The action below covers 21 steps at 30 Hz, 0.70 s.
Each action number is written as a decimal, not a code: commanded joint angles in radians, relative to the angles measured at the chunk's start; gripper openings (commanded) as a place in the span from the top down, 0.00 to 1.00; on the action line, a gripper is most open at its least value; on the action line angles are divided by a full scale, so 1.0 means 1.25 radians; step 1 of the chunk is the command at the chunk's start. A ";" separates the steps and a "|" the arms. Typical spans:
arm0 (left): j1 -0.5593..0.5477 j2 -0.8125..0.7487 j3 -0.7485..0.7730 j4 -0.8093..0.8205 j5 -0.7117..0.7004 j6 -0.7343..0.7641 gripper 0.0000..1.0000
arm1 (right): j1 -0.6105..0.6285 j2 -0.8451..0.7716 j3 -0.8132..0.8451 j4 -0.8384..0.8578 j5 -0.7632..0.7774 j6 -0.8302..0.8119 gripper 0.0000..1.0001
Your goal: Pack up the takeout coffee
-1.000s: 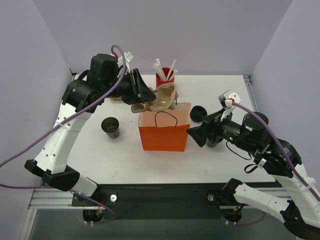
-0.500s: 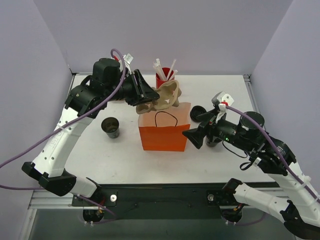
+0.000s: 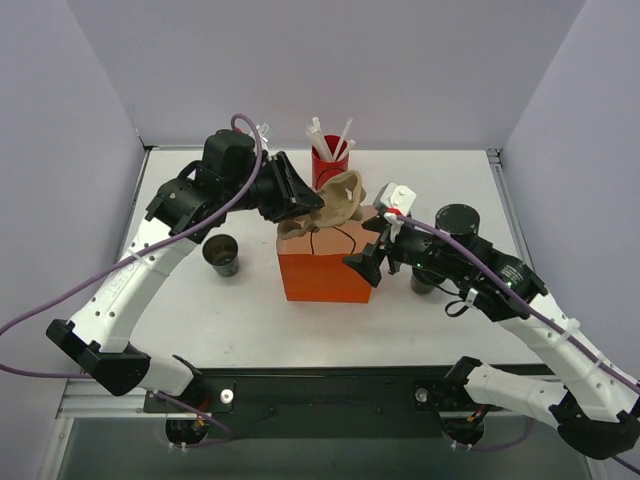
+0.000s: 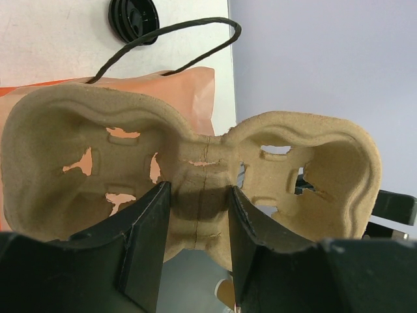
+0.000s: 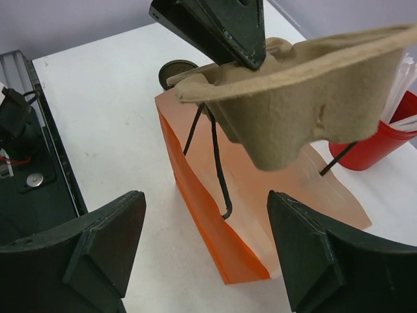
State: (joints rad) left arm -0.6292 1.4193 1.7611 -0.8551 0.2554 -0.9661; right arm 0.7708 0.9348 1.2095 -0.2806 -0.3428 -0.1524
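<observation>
My left gripper (image 3: 308,205) is shut on the middle bridge of the tan two-hole cup carrier (image 3: 335,198) and holds it just above the open mouth of the orange paper bag (image 3: 325,272). The left wrist view shows the jaws (image 4: 195,195) pinching the carrier (image 4: 195,163) over the bag (image 4: 186,85). My right gripper (image 3: 360,266) is open and empty by the bag's right edge; its wrist view (image 5: 205,202) faces the bag (image 5: 195,186) and carrier (image 5: 306,85). One dark coffee cup (image 3: 221,254) stands left of the bag. The second cup (image 3: 422,284) is mostly hidden under my right arm.
A red cup of white straws (image 3: 328,160) stands just behind the bag, and also shows in the right wrist view (image 5: 374,140). A black round lid (image 4: 133,16) lies on the table right of the bag. The bag's black handles (image 5: 218,169) stick up.
My left gripper has moved the carrier slightly rightward over the bag's mouth. My right gripper has moved left to the bag's right edge.
</observation>
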 commanded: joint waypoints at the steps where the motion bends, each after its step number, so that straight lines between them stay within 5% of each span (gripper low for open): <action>1: -0.008 -0.027 -0.012 0.056 -0.018 -0.016 0.68 | -0.007 0.031 0.009 0.081 -0.063 -0.061 0.26; 6: -0.011 -0.022 -0.025 0.056 -0.029 -0.010 0.68 | -0.007 0.060 0.022 0.089 -0.067 -0.068 0.38; 10: -0.017 -0.017 -0.034 0.057 -0.042 -0.006 0.69 | -0.007 0.049 0.006 0.086 -0.073 -0.074 0.66; 21: -0.034 0.000 -0.036 0.040 -0.077 0.011 0.69 | -0.008 0.003 -0.057 0.081 -0.123 -0.070 0.93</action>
State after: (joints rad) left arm -0.6621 1.4197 1.7058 -0.8352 0.1913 -0.9623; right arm 0.7662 0.9623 1.1492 -0.2314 -0.4286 -0.2340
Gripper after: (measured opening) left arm 0.475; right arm 0.112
